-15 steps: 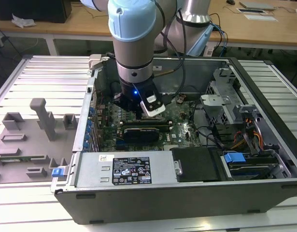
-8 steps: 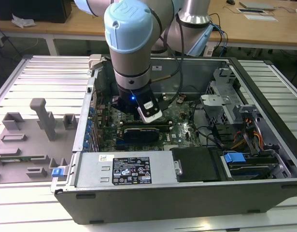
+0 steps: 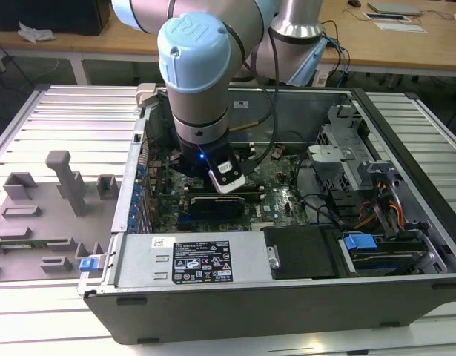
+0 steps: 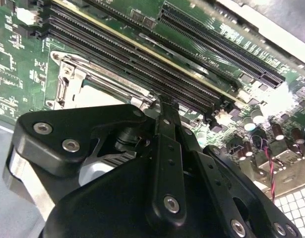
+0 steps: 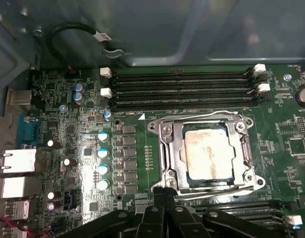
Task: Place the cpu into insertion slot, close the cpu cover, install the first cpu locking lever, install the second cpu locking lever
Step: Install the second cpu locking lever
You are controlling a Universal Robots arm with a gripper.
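- Pincer [image 5: 163, 192] first: down inside the open computer case [image 3: 287, 293], low over the green circuit board [image 5: 83, 148], its two black fingers [image 4: 168, 144] pressed together with nothing visible between them. In the first wrist view the tips sit right at the near edge of the cpu cover [image 5: 173, 148]; whether they touch the metal I cannot tell.
- Going across the exterior view from its left: a grey fixture tray [image 3: 35, 222] with upright blocks lies on the ribbed metal surface [image 3: 64, 111], beside the case.
- Next along, the arm [image 3: 198, 74] with its pale blue cap reaches straight down into the case, hiding the socket area from this side.
- Further toward the exterior view's right stands the grey drive cage [image 3: 339, 159], with a bundle of cables [image 3: 376, 211] and a blue clip [image 3: 357, 242] beside it.
- On the board, in the first wrist view, the cpu [image 5: 208, 152] lies flat in the insertion slot [image 5: 189, 179], its pale silvery face showing through the cover's square window.
- That cover is folded down flat over the chip.
- Long black memory slots [image 5: 182, 89] run just beyond the socket, parallel to its far edge.
- A row of small capacitors [image 5: 102, 158] stands beside the socket.
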